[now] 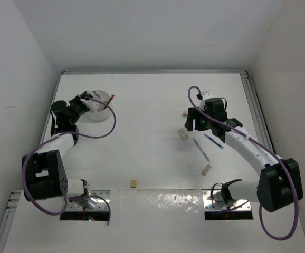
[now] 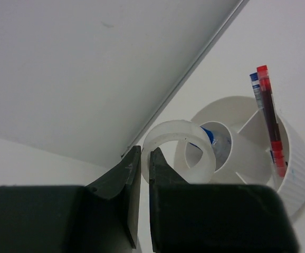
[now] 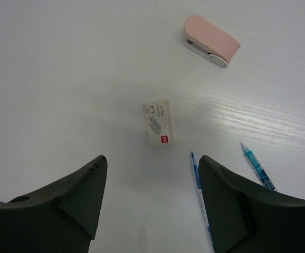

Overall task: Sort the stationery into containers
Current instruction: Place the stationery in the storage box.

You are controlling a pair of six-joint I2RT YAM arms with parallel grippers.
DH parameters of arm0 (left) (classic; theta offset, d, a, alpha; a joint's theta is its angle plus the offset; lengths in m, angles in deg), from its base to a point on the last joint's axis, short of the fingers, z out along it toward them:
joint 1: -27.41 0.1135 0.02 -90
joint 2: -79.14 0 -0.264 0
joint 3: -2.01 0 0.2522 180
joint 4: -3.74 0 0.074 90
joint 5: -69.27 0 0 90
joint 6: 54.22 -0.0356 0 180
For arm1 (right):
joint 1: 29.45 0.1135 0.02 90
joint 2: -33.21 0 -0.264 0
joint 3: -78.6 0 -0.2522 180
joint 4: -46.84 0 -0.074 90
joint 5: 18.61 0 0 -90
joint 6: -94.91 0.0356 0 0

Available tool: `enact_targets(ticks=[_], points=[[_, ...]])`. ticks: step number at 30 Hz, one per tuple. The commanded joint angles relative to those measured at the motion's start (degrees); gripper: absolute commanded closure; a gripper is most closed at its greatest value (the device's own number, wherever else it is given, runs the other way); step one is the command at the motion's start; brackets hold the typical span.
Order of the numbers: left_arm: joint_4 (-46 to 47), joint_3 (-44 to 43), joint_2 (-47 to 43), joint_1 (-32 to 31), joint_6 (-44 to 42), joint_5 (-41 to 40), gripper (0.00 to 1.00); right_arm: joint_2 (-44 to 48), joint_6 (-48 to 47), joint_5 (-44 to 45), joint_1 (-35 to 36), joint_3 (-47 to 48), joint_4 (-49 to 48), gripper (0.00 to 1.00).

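My left gripper (image 2: 145,153) is shut on the wall of the clear tape ring (image 2: 180,138), holding it just beside the round white bowl (image 2: 297,158) at the table's far left. The bowl has dividers and holds a red pen (image 2: 271,121), a blue pen (image 2: 255,84) and a tiny blue-capped bottle (image 2: 216,143). My right gripper (image 3: 151,161) hangs open above the table, nothing between its fingers. Below it lie a small white block (image 3: 157,123), a pink stapler (image 3: 211,40), a blue pen (image 3: 199,184) and a teal pen (image 3: 257,166).
In the top view the bowl (image 1: 103,114) stands close to the left wall. A tan block (image 1: 206,169) lies near the right arm, another (image 1: 133,183) near the front edge. The right gripper (image 1: 194,122) hovers near the white block (image 1: 183,133).
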Motion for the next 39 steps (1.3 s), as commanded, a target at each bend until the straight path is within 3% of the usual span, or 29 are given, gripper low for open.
enact_targets(ticks=[1,4,8,12,23,39], points=[[-4.31,-3.18,0.13,0.86,3.46,4.19,1.00,-0.04,0.20,0.83,0.33,0.08,-0.81,0.31],[-4.22,-1.51,-0.05,1.39,-1.52,6.91,1.00,-0.39,0.03,0.13,0.24,0.25,-1.61,0.30],[-12.12,-2.30,0.65,1.57,-16.62,14.29,1.00,-1.62,-0.76,-0.14,0.24,1.65,-0.47,0.30],[-12.49,-0.99,2.40,1.92,-23.41,14.57,1.00,-2.15,-0.59,-0.14,0.33,2.45,0.41,0.30],[-3.79,-1.24,8.38,5.43,-27.03,13.34,1.00,-3.21,-0.24,0.04,0.33,4.20,1.73,0.30],[-1.77,-3.70,15.42,7.19,-35.20,16.59,1.00,-5.84,-0.24,0.74,0.33,8.07,3.84,0.30]])
